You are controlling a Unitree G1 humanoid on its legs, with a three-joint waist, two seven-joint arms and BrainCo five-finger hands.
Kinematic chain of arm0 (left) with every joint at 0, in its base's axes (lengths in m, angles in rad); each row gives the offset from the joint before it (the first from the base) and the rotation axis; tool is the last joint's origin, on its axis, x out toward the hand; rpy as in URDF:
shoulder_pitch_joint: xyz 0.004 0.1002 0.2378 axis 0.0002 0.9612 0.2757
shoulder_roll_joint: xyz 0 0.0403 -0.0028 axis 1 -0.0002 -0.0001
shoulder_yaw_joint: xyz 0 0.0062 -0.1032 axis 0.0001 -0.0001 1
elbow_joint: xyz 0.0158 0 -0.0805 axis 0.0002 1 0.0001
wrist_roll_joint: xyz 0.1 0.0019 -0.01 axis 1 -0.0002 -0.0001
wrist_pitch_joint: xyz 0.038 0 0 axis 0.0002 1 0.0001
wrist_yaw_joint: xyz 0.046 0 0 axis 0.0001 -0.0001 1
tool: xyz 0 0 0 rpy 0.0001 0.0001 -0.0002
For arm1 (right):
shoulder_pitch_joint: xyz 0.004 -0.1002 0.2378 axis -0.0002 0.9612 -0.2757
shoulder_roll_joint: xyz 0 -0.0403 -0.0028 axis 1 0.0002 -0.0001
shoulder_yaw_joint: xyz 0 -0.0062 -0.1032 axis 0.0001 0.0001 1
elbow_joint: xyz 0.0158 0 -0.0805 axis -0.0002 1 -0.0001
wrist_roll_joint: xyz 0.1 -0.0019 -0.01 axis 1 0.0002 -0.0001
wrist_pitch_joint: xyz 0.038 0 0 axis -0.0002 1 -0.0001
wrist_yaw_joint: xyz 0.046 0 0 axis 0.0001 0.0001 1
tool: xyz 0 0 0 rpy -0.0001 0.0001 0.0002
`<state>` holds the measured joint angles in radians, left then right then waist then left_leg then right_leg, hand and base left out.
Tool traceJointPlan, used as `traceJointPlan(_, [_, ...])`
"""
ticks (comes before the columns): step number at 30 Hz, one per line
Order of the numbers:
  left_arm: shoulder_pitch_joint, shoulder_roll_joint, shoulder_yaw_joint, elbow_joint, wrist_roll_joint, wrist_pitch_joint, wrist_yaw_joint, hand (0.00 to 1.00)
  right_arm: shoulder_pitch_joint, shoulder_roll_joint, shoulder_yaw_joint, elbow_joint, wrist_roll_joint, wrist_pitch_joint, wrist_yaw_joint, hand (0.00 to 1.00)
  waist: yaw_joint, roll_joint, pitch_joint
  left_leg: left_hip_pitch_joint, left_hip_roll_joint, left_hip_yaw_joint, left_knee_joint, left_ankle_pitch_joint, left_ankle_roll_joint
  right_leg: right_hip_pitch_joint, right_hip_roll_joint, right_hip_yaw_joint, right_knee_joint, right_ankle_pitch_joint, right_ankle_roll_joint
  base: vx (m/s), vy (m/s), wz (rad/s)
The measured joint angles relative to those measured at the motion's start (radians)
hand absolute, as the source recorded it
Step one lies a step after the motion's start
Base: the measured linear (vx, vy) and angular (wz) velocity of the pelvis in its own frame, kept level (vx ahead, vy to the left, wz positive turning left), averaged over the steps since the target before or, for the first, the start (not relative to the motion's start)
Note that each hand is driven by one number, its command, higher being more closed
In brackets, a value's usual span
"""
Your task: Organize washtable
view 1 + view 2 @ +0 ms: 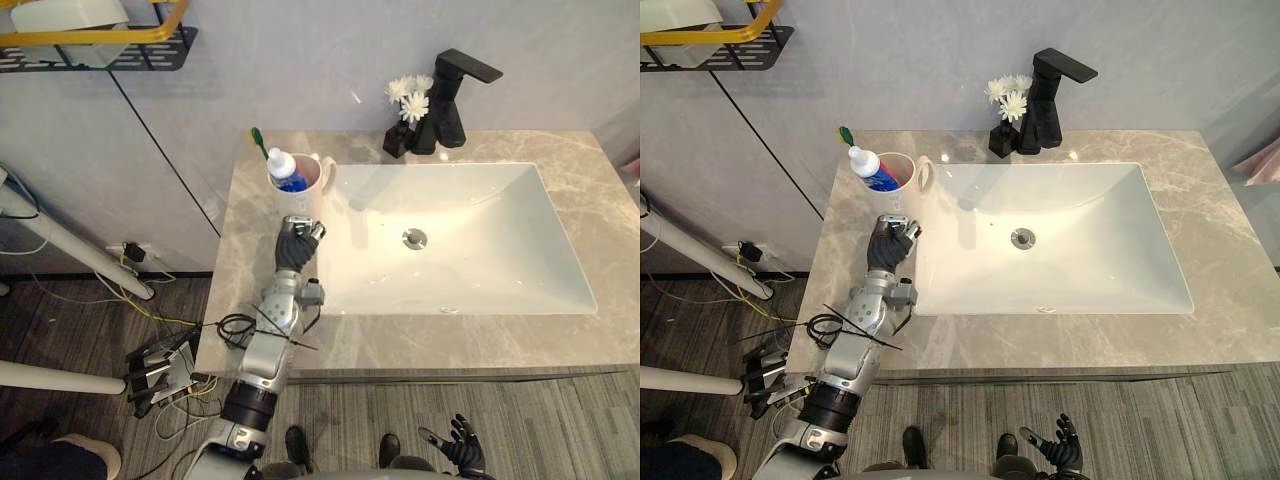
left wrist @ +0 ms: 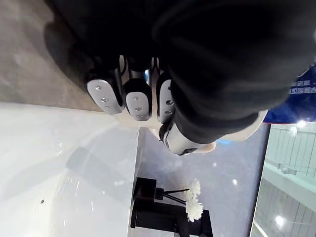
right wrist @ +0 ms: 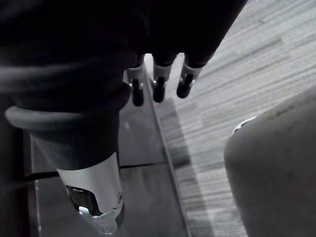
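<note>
Hovering just above the tabletop (image 1: 245, 262) left of centre frame, the left robot hand (image 1: 298, 243) is sitting between the tabletop's left edge and the sink (image 1: 480, 250). Its fingers (image 2: 138, 101) are curling inward in the left wrist view and are grasping nothing. The cup (image 1: 303, 182) is standing upright on the tabletop directly above this robot hand in the frame, right against it, with the closed fingers touching it. It is carrying 1 toothbrush (image 1: 258, 138) and 1 toothpaste tube (image 1: 285, 168), both leaning toward the upper left. Its handle is pointing right, toward the sink.

The cup's long axis is running vertically. If the cup is the next thing to move, the move is probably calling for the fingers to open first. The left robot hand is much the nearer. The right robot hand (image 1: 458, 445) is hanging at the bottom edge, fingers spread and released, well apart from the cup. A black faucet (image 1: 452, 95) and white flowers (image 1: 411, 98) are standing above the sink.
</note>
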<state>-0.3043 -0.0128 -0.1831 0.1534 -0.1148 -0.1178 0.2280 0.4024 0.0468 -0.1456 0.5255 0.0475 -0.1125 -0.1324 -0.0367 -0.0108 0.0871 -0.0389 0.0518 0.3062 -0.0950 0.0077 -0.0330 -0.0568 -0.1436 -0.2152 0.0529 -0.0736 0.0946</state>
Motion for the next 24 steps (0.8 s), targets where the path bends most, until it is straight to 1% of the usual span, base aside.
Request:
traceJointPlan(5, [-0.030, -0.003, 0.004, 0.015, 0.001, 0.003, 0.019, 1.00, 0.000, -0.009, 0.006, -0.004, 0.000, -0.004, 0.000, 0.00, -0.001, 0.003, 0.009, -0.002, 0.000, 0.000, 0.000, 0.000, 0.000, -0.002, 0.000, 0.000, 0.001, 0.000, 0.000, 0.00, 0.000, 0.00])
traceJointPlan(10, [-0.044, -0.006, 0.036, 0.016, 0.000, 0.003, 0.035, 1.00, 0.000, -0.016, 0.007, -0.004, 0.000, -0.010, 0.000, 0.00, -0.003, 0.006, 0.018, -0.002, 0.000, 0.000, 0.000, 0.000, 0.000, -0.003, 0.000, 0.001, 0.001, 0.000, 0.000, 0.00, 0.000, 0.00])
traceJointPlan(20, [-0.045, -0.006, 0.045, 0.016, -0.001, 0.003, 0.037, 1.00, 0.000, -0.016, 0.007, -0.004, 0.000, -0.011, 0.000, 0.00, -0.002, 0.006, 0.019, -0.002, 0.001, -0.001, 0.000, 0.000, 0.000, -0.003, 0.000, 0.001, 0.002, 0.000, 0.000, 0.00, 0.000, 0.00])
traceJointPlan(24, [-0.045, -0.011, 0.070, 0.016, -0.001, 0.002, 0.039, 1.00, 0.000, -0.016, 0.007, -0.004, 0.000, -0.011, 0.000, 0.00, -0.002, 0.006, 0.019, -0.002, 0.001, -0.002, 0.000, 0.000, 0.000, -0.003, 0.000, 0.001, 0.002, 0.000, 0.000, 0.00, 0.000, 0.00])
